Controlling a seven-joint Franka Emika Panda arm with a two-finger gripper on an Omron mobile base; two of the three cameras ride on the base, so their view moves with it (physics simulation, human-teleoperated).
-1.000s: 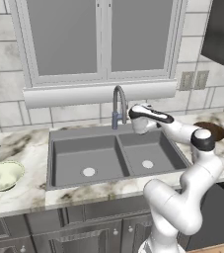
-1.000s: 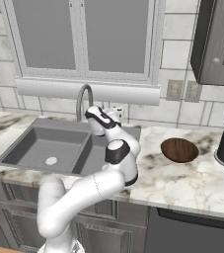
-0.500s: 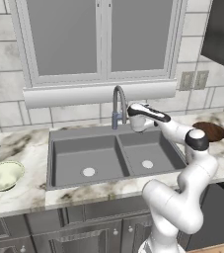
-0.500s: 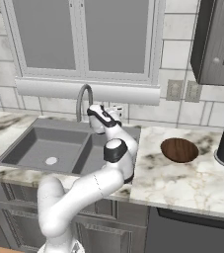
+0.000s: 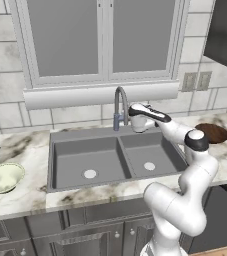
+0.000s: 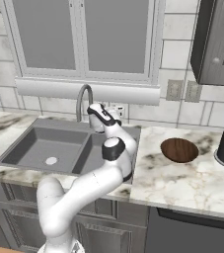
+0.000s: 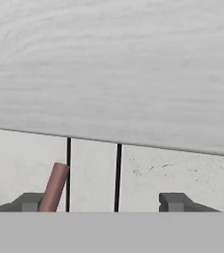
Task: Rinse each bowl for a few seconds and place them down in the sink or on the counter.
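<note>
Pincer [image 7: 102,201] is seen spread, empty, beside faucet [image 5: 119,106]. Cream bowl [image 5: 2,177] lies on counter left of sink [image 5: 110,160], brown bowl [image 6: 179,149] right. Both prob. rigid, smooth, slippery; rim grip advised.

The arm [image 5: 195,175] is glossy white, built of rounded tubular segments with dark round joint caps. Its hand [image 7: 103,201] ends in two small dark grey fingertips [image 7: 175,201].

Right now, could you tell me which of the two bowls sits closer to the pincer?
The dark reddish-brown bowl, on the counter right of the sink. The pale cream-green bowl lies far off at the left end, while the pincer hovers by the faucet.
</note>
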